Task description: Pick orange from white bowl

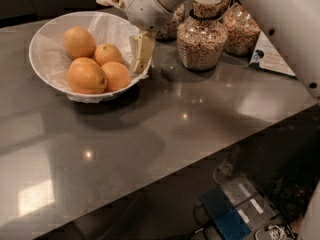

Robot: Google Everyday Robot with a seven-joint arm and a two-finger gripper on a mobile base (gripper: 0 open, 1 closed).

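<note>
The white bowl (45, 39) with a crinkled paper lining stands at the far left of the dark counter. It holds several oranges: one at the back left (79, 42), one in the middle (108, 53), a big one in front (86, 77) and one at the front right (116, 75). My gripper (141, 53) hangs from the white arm over the bowl's right rim, one cream finger pointing left behind the bowl's back rim and the other down just right of the oranges, touching none of them. It holds nothing.
Glass jars of cereal (201, 39) stand right behind the gripper, with another jar (241, 28) further right. A printed card (270, 58) leans at the right. The counter's front edge (210, 156) runs diagonally, with electronics on the floor below.
</note>
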